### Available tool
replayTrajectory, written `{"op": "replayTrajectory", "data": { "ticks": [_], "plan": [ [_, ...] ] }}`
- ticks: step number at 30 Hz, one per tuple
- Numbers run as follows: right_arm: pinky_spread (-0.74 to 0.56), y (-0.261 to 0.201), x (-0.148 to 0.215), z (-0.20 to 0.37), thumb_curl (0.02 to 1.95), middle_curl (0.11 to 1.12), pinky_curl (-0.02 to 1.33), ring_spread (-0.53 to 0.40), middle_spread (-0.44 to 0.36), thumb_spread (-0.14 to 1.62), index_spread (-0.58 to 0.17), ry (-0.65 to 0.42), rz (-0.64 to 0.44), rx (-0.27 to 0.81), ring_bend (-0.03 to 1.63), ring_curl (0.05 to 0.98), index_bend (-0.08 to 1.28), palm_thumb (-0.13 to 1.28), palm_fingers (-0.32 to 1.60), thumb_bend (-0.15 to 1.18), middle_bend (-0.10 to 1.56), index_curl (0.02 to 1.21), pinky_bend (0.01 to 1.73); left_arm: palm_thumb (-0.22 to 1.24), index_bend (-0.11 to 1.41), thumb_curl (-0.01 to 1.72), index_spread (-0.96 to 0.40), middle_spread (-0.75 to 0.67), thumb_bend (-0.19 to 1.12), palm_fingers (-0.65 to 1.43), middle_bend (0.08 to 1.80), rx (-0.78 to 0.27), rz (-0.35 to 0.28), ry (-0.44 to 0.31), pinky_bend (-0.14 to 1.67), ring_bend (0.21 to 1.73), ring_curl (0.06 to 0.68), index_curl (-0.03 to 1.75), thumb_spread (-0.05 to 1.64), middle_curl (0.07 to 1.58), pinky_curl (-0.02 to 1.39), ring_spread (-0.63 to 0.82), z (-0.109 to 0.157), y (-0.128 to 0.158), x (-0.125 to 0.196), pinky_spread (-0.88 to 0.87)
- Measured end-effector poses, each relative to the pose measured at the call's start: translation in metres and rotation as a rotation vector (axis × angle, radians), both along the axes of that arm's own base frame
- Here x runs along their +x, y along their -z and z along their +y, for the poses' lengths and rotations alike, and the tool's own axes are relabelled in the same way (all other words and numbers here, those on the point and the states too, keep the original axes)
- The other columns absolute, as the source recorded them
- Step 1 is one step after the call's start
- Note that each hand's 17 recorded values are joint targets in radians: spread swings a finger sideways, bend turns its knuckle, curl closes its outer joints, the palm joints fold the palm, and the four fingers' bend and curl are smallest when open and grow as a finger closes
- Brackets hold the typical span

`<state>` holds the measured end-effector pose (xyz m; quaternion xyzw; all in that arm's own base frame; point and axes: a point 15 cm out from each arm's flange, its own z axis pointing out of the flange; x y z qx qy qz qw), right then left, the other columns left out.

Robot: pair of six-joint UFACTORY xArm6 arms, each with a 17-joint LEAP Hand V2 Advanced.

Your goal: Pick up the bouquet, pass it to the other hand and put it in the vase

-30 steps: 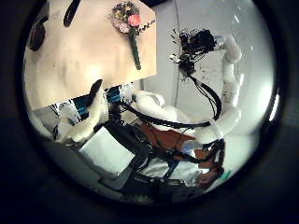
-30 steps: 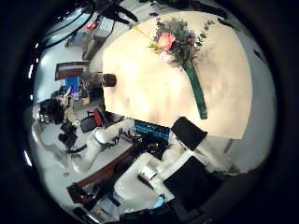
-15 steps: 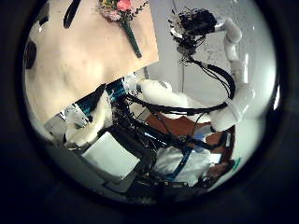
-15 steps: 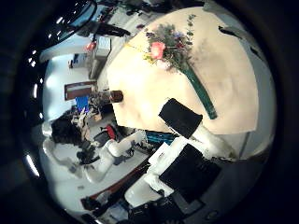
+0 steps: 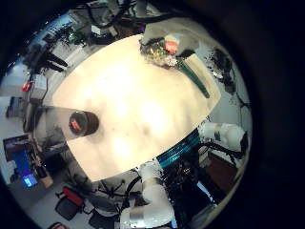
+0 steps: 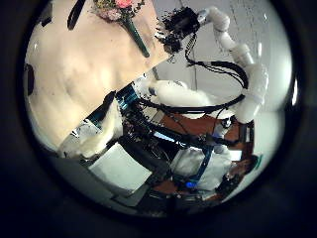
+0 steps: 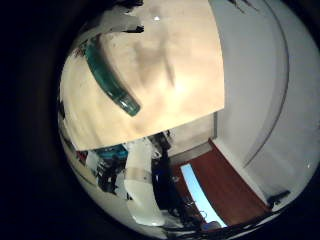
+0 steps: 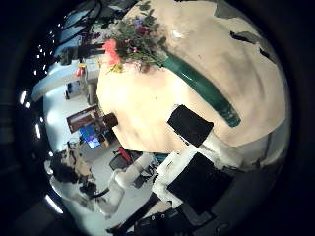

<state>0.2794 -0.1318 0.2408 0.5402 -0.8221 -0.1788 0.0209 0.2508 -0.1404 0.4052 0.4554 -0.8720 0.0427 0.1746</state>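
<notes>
1. The bouquet [image 8: 148,51] lies flat on the tabletop [image 5: 133,105].
2. The vase [image 5: 84,123] stands well apart from it.
3. The right hand [image 6: 179,26] hangs above the bouquet's stem; whether its fingers are open I cannot tell.
4. The left hand's fingers cannot be judged.

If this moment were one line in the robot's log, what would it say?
stage: approach | bouquet: lying on table, not held | vase: upright on table, empty | right hand: near bouquet stem
</notes>
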Motion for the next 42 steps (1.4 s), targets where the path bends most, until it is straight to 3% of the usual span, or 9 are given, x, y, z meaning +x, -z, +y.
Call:
{"op": "replayTrajectory", "data": {
  "ticks": [9, 15, 23, 42],
  "plan": [
    [0.01, 0.047, -0.006, 0.001, 0.40, 0.45, 0.12, -0.164, -0.043, 1.12, -0.219, 0.025, -0.017, -0.031, 1.12, 0.310, 0.17, 0.58, 0.40, -0.02, 0.56, 0.30, 1.03, 0.61, 0.16, 0.42, 0.03, 0.24, -0.02, 0.12, 0.26, 0.014, 0.009, 0.044, 0.60, 0.67, 0.193, 0.31, 1.05, 0.38, 0.11, 0.45, -0.010, -0.005, 0.004, 0.52],
    [-0.02, 0.090, -0.043, 0.021, 0.40, 0.45, 0.10, -0.168, -0.044, 1.10, -0.214, 0.016, 0.038, 0.002, 1.13, 0.317, 0.17, 0.59, 0.40, -0.02, 0.58, 0.31, 1.09, 0.60, 0.16, 0.41, 0.03, 0.24, -0.03, 0.12, 0.26, 0.067, 0.027, 0.049, 0.60, 0.67, 0.192, 0.31, 1.05, 0.38, 0.11, 0.45, -0.001, -0.003, 0.004, 0.52],
    [-0.05, 0.097, -0.030, 0.013, 0.41, 0.46, 0.07, -0.182, -0.052, 1.08, -0.220, 0.011, -0.015, -0.033, 1.14, 0.322, 0.18, 0.60, 0.40, -0.02, 0.59, 0.32, 1.15, 0.60, 0.16, 0.41, 0.03, 0.24, -0.02, 0.12, 0.26, 0.064, 0.035, 0.042, 0.60, 0.68, 0.190, 0.31, 1.06, 0.38, 0.10, 0.45, -0.007, -0.002, 0.004, 0.52],
    [-0.07, 0.124, -0.027, 0.028, 0.42, 0.47, 0.01, -0.191, -0.073, 1.04, -0.225, -0.026, -0.024, -0.050, 1.11, 0.325, 0.19, 0.66, 0.37, -0.02, 0.57, 0.36, 1.23, 0.59, 0.16, 0.40, 0.04, 0.24, -0.02, 0.11, 0.26, 0.068, 0.034, 0.033, 0.61, 0.68, 0.189, 0.31, 1.06, 0.38, 0.10, 0.45, -0.006, -0.002, 0.003, 0.53]
  ]
}}
